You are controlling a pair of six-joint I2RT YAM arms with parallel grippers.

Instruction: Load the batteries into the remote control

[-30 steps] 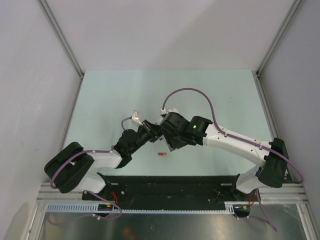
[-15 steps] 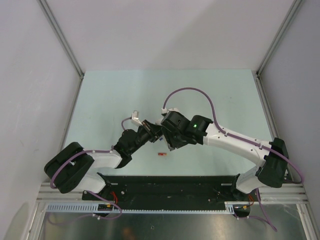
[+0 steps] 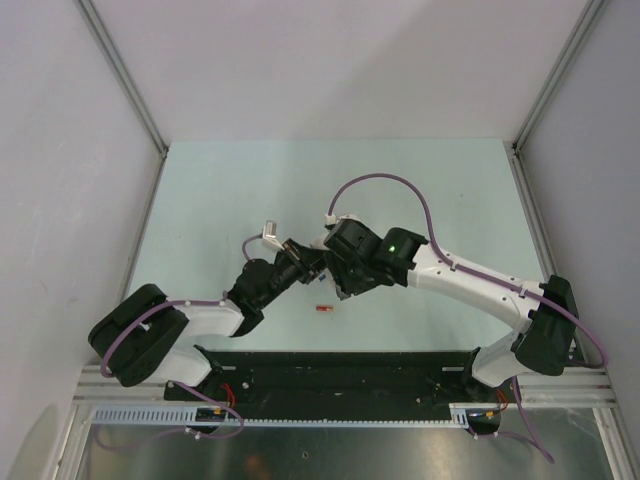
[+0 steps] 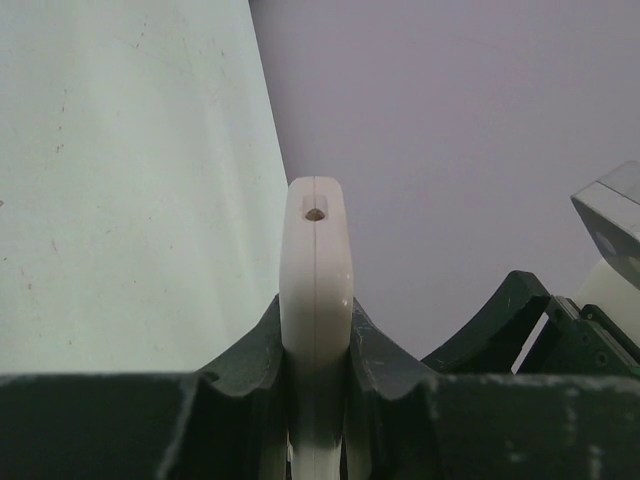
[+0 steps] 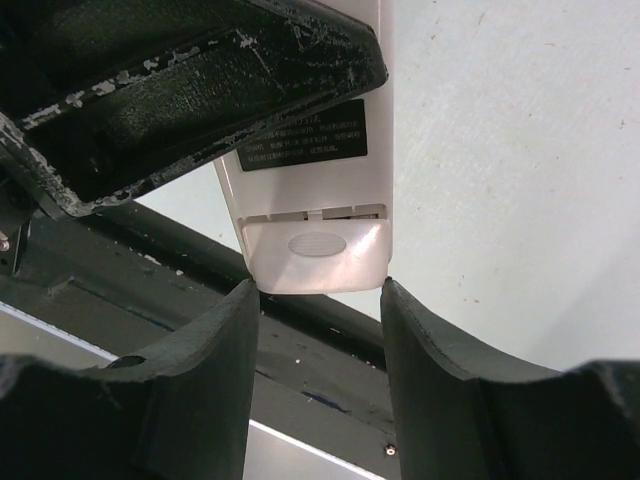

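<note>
Above the worktop (image 3: 200, 200), I'm holding the white remote control (image 4: 316, 240) edgewise in my clamped left tool (image 4: 316, 322), my right tool (image 5: 319, 292) is flanking its end with parted jaws, though I cannot tell whether it is gripping, and a red battery (image 3: 322, 311) is lying just base-side of both tools.

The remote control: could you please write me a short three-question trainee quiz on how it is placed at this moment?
1. True or false: the left fingers are clamped on the remote control, seen edge-on in the left wrist view.
2. Which face of the remote control does the right wrist view show? A) the red button front; B) the white back; C) only its tip.
3. In the top view, what small thing lies on the table, between the fingers and the arm bases?

Key
1. True.
2. B: the black label is on that face.
3. A red battery, lying loose and not held.
</note>
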